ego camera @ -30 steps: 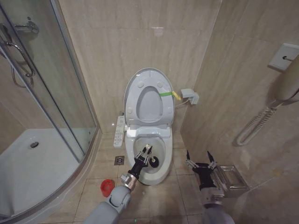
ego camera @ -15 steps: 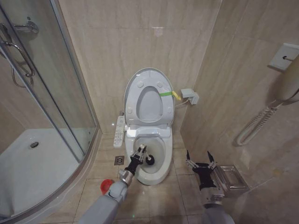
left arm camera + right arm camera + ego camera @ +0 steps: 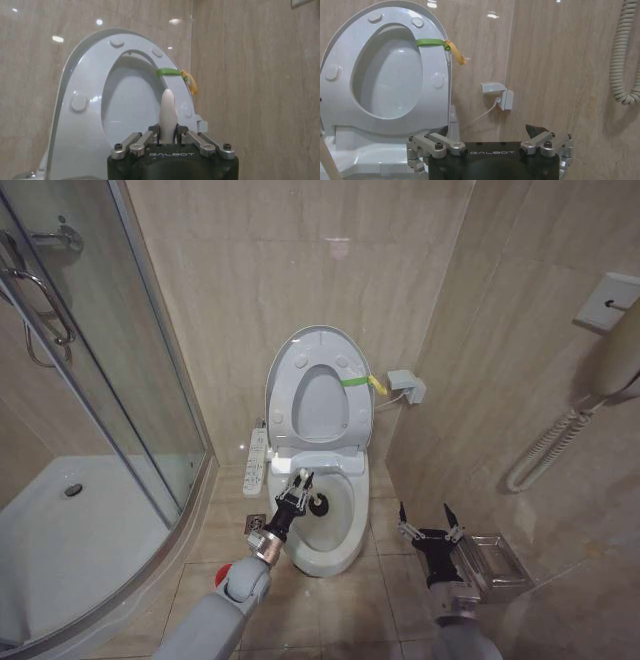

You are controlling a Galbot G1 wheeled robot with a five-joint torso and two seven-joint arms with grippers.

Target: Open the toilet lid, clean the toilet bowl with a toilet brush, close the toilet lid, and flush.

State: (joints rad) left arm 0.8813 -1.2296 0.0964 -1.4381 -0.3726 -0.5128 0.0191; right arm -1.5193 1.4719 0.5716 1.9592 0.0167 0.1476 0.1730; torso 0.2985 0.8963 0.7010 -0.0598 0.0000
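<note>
The toilet lid (image 3: 320, 402) (image 3: 131, 101) (image 3: 390, 82) stands raised against the wall, with the ring seat (image 3: 283, 392) up in front of it and a green-and-yellow tab (image 3: 357, 381) at its edge. Below lies the white toilet bowl (image 3: 340, 548). My left gripper (image 3: 299, 491) (image 3: 168, 135) reaches over the bowl's left rim, shut on the white handle (image 3: 168, 108) of the toilet brush. The brush's black head (image 3: 320, 505) is down inside the bowl. My right gripper (image 3: 428, 525) (image 3: 487, 144) hangs open to the right of the bowl, holding nothing.
A long button panel (image 3: 256, 460) runs along the bowl's left side, with a floor drain (image 3: 255, 523) beside it. The glass shower enclosure (image 3: 110, 400) fills the left. A wall socket (image 3: 408, 387), a corded handset (image 3: 615, 365) and a metal dish (image 3: 497, 564) are on the right.
My left gripper has carried the brush from the front of the bowl toward its back left, and the arm now covers the floor at lower left. The right arm has not moved.
</note>
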